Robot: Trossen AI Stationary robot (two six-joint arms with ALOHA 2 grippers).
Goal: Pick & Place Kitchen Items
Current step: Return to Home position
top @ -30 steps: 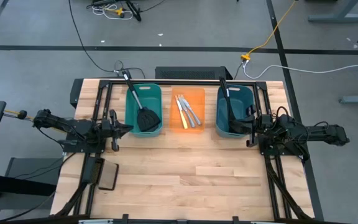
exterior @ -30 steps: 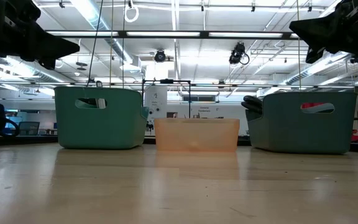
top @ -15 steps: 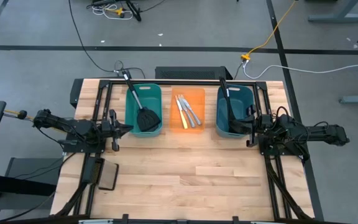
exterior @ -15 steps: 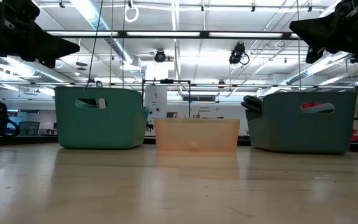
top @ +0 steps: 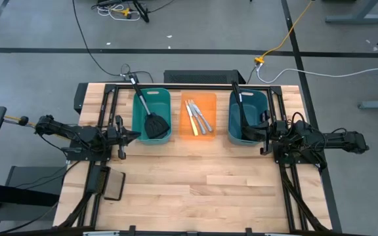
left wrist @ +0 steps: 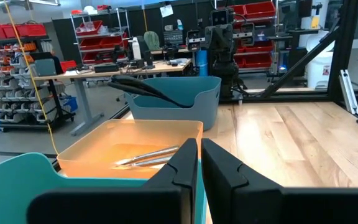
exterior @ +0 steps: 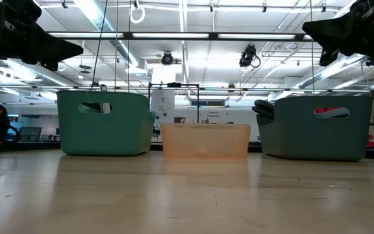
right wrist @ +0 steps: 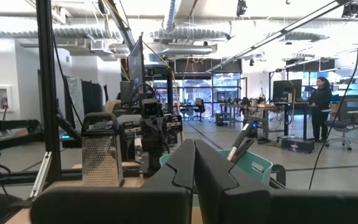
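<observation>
High view: the left gripper hangs beside the teal bin, where a slotted spatula lies. The right gripper sits at the near right corner of the blue bin, which contains a ladle; the knives lie in the orange bin between, and a box grater stands near-left. Low view: the bins stand in a row, with both arms overhead. Wrist views: both pairs of fingers are together and empty, though the left pair seems to leave a hairline gap.

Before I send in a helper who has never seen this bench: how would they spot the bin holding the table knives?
On the wooden table, three bins stand in a row along the far edge. The orange bin is the middle one, between the teal bin and the blue bin. It alone is translucent and lower, holding silver knives, not long black utensils.
</observation>
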